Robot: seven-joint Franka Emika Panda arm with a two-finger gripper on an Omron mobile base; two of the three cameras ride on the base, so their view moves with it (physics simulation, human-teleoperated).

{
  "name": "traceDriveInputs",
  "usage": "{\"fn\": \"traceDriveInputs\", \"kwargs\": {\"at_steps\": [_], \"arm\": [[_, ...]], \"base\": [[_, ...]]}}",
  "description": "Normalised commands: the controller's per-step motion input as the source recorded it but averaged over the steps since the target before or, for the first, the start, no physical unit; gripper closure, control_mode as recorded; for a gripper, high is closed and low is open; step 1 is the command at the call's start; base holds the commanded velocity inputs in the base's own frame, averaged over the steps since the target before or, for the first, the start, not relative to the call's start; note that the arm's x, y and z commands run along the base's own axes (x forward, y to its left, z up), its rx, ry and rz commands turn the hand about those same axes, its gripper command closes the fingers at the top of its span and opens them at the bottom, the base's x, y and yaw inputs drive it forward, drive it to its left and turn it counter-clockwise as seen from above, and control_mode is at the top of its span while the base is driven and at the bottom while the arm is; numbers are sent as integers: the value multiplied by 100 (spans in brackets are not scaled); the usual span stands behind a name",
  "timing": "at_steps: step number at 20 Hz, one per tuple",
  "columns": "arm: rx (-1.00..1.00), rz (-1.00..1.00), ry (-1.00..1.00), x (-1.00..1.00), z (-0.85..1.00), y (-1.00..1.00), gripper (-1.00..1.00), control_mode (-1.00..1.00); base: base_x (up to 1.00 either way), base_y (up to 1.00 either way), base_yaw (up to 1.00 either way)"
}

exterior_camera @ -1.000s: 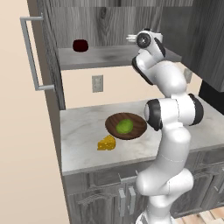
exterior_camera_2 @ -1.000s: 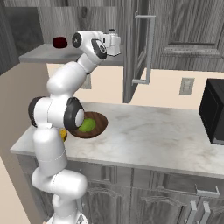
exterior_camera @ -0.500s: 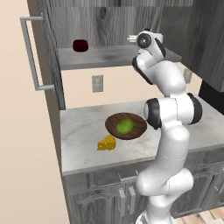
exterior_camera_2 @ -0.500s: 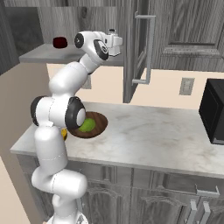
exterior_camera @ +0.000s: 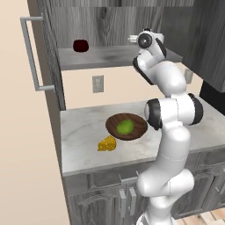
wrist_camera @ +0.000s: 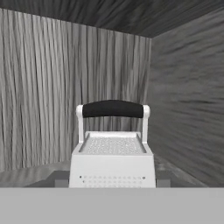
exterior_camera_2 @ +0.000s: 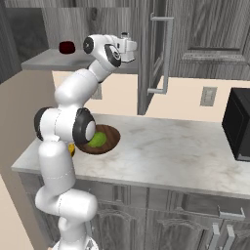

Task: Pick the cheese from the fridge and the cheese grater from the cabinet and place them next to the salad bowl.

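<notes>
Little has shifted since the earlier frames: the arm keeps the same raised pose, its pincer (exterior_camera_2: pixel 128 45) reaching into the open cabinet (exterior_camera: pixel 110 26) at the top middle of both base views. From the hand camera the cheese grater (wrist_camera: pixel 113 151) stands upright on the cabinet shelf (exterior_camera: pixel 103 57), dead centre and close, its dark handle on top. Two small dark finger tips (wrist_camera: pixel 61 177) show low at either side of its base (whether they press it or stand just clear, I cannot tell). Further left on that shelf sits a dark red cup (exterior_camera: pixel 81 45). Below, on the desk (exterior_camera: pixel 83 132), the salad bowl (exterior_camera: pixel 126 127) holds its lettuce, and the cheese (exterior_camera: pixel 107 144) lies just beside it, lower left.
</notes>
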Motion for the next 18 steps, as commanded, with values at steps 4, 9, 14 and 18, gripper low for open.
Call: {"fn": "traceDriveInputs", "kwargs": {"at_steps": [4,9,14,18], "arm": [[0,0,0,0,0,0,100,-100],[0,0,0,0,0,0,100,-100],[0,0,0,0,0,0,100,-100],[0,0,0,0,0,0,100,-100]], "base": [[0,0,0],[0,0,0],[0,0,0],[0,0,0]]}}
